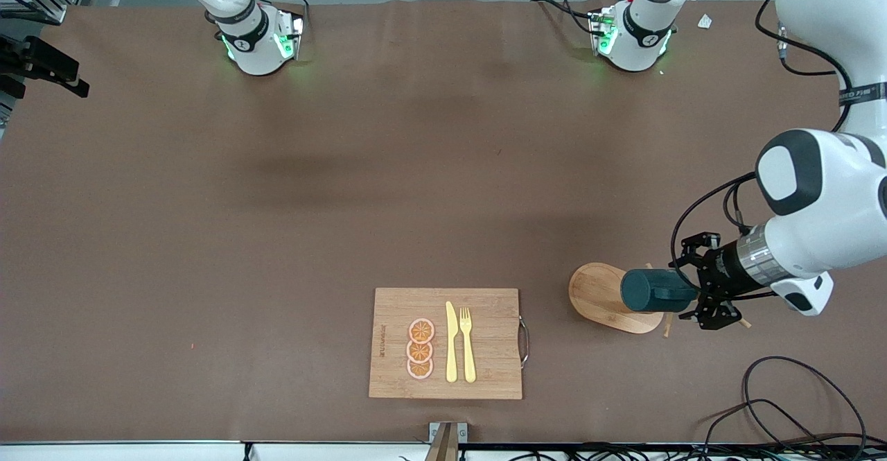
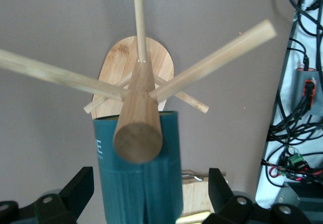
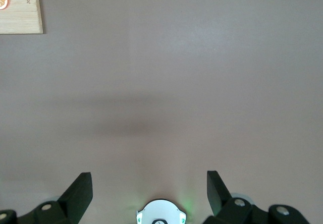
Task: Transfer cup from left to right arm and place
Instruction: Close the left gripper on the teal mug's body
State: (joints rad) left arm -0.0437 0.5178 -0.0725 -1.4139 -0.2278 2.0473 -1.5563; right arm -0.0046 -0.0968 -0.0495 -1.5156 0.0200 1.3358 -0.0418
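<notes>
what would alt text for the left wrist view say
A dark teal-green cylindrical cup hangs on a pale wooden mug tree, between the open black fingers of the left end effector. The tree's pegs fan out above its rounded wooden base, which stands on a brown table. Tangled cables run along one edge.

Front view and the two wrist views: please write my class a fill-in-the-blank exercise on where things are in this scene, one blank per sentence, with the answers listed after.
1. The teal cup hangs on a wooden ____ with pegs.
2. The left gripper has its fingers ____, one on each side of the cup.
3. On the cutting board, the yellow knife lies between the fork and the three orange ____.
4. The right gripper waits over bare ____.

Answers: rack; open; slices; table
</notes>
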